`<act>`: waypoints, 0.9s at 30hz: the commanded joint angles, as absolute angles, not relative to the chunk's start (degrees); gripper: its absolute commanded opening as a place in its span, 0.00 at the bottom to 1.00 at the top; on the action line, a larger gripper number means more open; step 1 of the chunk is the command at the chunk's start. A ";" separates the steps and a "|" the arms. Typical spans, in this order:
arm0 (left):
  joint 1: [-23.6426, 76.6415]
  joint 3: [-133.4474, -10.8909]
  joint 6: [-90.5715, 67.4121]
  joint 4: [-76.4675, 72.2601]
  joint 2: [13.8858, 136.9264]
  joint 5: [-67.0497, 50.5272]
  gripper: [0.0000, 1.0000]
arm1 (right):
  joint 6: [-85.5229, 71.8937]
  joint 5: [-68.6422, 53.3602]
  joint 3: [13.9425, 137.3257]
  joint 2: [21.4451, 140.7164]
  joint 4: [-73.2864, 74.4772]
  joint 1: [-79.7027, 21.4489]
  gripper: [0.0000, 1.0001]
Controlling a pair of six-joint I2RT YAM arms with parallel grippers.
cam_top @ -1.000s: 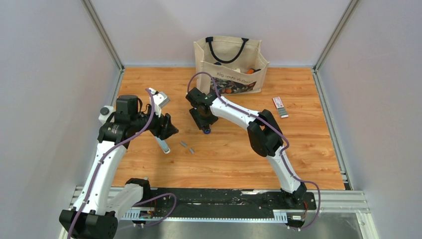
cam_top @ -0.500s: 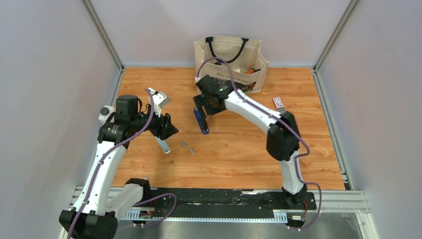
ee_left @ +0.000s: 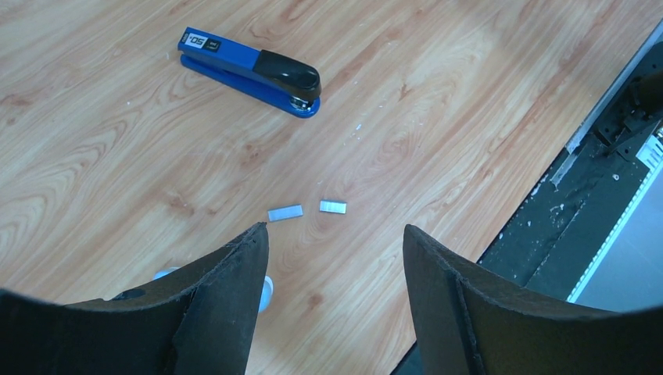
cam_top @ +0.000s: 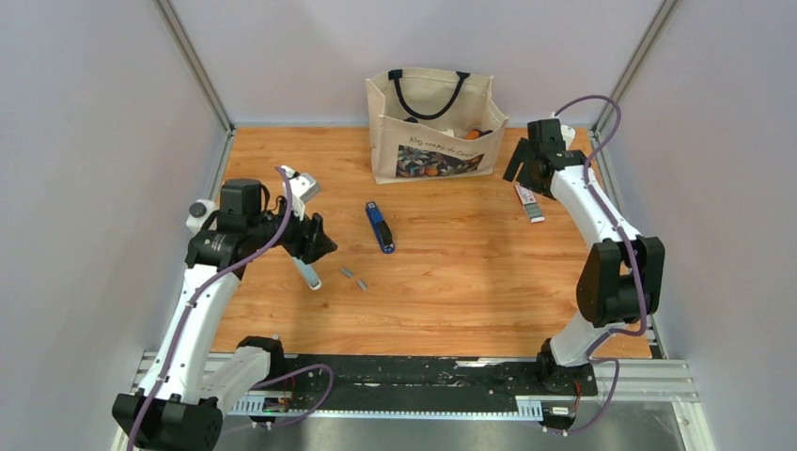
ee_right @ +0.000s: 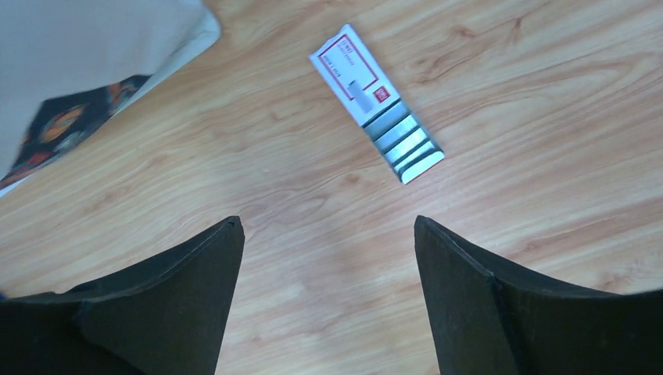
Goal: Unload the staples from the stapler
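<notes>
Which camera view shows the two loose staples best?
The left wrist view: the staples appear large and sharp. The top external view shows only two tiny grey specks; the right wrist view shows none.

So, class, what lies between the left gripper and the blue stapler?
The staples: two short strips lying clear of left gripper and stapler, seen in the left wrist view.

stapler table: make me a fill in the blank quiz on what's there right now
The stapler lying on the table is black and ____.
____ loose staple strips lie apart from it.
The right gripper, jaws ____, hangs near the staple box.
Missing: blue; two; open.
</notes>
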State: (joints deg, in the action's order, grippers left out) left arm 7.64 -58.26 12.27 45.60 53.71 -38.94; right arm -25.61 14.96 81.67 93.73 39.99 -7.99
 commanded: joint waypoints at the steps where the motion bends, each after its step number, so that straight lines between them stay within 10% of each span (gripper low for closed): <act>1: 7.21 -59.50 12.92 45.79 54.23 -39.81 0.72 | -29.00 16.61 82.44 98.68 36.12 -5.19 0.82; 27: 7.21 -57.48 15.82 45.44 55.37 -39.99 0.73 | -30.32 18.90 101.42 124.71 38.41 2.19 0.79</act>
